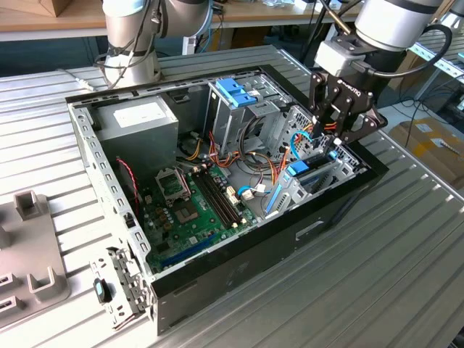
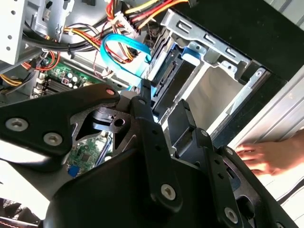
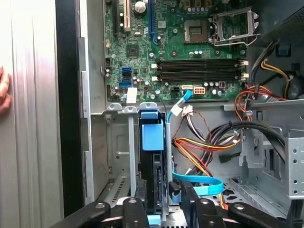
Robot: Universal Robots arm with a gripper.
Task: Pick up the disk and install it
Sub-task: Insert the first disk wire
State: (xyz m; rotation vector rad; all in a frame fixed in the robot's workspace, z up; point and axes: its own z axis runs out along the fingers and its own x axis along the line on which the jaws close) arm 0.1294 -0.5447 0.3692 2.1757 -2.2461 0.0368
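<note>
The disk [image 3: 152, 137] stands on edge in the drive bay at the end of the open computer case [image 1: 109, 188] on the exterior view's right. Its blue plastic frame [image 1: 299, 169] shows there between the bay's metal walls. My gripper [image 1: 326, 148] reaches down into that bay from above. In both wrist views its black fingers straddle the disk [image 2: 166, 83] on either side, and the gripper [image 3: 164, 199] is not yet shut on it. The disk's lower part is hidden inside the bay.
A blue flat cable [image 3: 197, 183] and orange-yellow wires lie right beside the bay. The motherboard [image 1: 188, 203], a grey power supply box [image 1: 138, 119] and a tall cage with a blue handle [image 1: 235, 90] are in the case. A person's hand [image 2: 261, 156] rests just outside the case wall.
</note>
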